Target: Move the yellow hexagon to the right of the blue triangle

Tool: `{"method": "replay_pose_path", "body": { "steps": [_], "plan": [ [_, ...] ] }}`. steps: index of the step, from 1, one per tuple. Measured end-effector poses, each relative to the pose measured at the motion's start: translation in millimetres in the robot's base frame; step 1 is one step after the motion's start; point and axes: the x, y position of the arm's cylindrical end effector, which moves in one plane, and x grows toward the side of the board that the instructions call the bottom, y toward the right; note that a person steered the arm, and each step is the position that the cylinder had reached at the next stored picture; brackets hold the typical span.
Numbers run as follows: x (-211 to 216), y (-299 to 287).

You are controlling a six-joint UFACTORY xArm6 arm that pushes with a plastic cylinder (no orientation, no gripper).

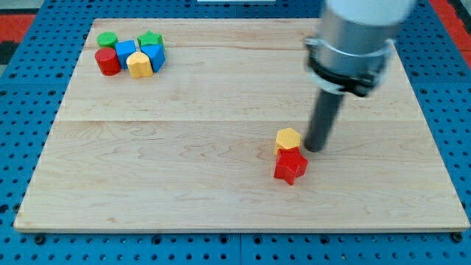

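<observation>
Yellow hexagon [288,139], red star [291,166], pale wooden board [184,169], blue pegboard surround [22,110].

You have a pale wooden board [184,177] carrying two groups. Near centre: yellow hexagon [288,138] touching red star [291,166] at its 6 o'clock. At 10 o'clock, clustered: green cylinder [108,40], red cylinder [107,62], blue cube [126,51], yellow block [139,65], green star [149,39], blue block [154,54].

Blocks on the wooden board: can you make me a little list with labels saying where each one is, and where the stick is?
my tip: just right of yellow hexagon
red star: touching the hexagon, below it
top-left cluster: green cylinder, red cylinder, blue cube, yellow block, green star, blue triangle
wooden board: holds all blocks
</observation>
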Motion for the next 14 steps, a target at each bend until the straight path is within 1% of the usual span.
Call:
{"method": "replay_pose_path", "body": {
  "steps": [1,2,3,4,5,6,7,9,10,11,12,13,14],
  "plan": [
    [7.6,-7.2],
    [8.8,9.7],
    [-6.1,-63.6],
    [-69.1,-89.3],
    [-53.8,-75.7],
    [-30.2,-0.6],
    [4.0,-57.2],
    [-41.7,-193.1],
    [-51.0,-181.2],
    [-55.4,-156.4],
    [-86.6,-146.5],
    [-139.0,-147.2],
    [-170.9,-150.7]
  ]
}}
